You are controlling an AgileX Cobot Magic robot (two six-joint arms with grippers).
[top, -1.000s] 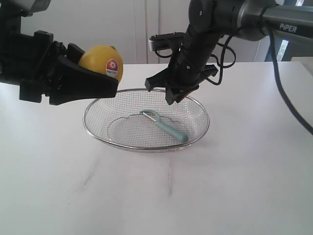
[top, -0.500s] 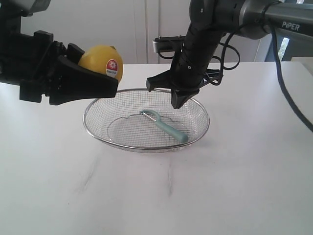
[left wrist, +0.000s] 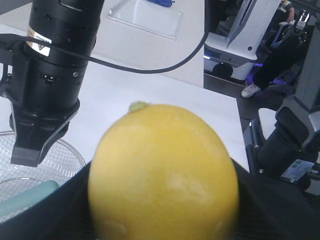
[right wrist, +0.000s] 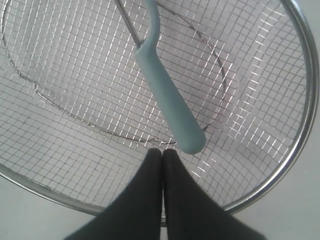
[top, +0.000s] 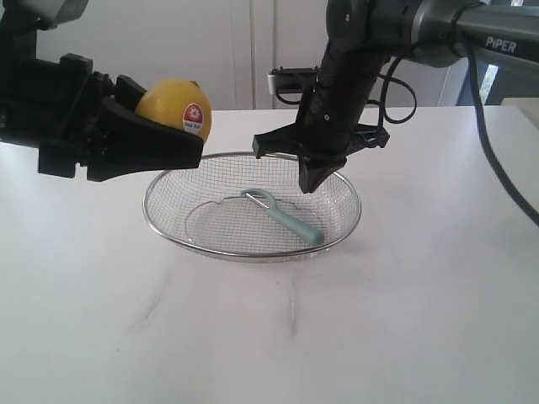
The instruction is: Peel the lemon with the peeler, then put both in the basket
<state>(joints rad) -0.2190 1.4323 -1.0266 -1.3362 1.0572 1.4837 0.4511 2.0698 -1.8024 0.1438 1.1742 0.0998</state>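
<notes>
My left gripper (top: 168, 139) is shut on the yellow lemon (top: 173, 106), held in the air just left of the basket; its red-and-white sticker faces the camera. The lemon (left wrist: 165, 175) fills the left wrist view between the black fingers. The teal peeler (top: 285, 216) lies loose on the mesh inside the wire basket (top: 160, 220). My right gripper (top: 313, 181) hangs over the basket's back right part, shut with nothing in it. In the right wrist view its closed fingertips (right wrist: 162, 152) sit just off the end of the peeler handle (right wrist: 167, 102), above the basket (right wrist: 300, 145).
The basket stands on a white table (top: 404, 320). A white wall or cabinet runs behind it. The right arm (left wrist: 55, 75) shows in the left wrist view, with equipment and a person's feet (left wrist: 252, 89) beyond the table edge.
The right gripper has closed from open to shut with nothing in it and shifted slightly right over the basket. The peeler stays on the mesh. The left arm holds still with the lemon.
</notes>
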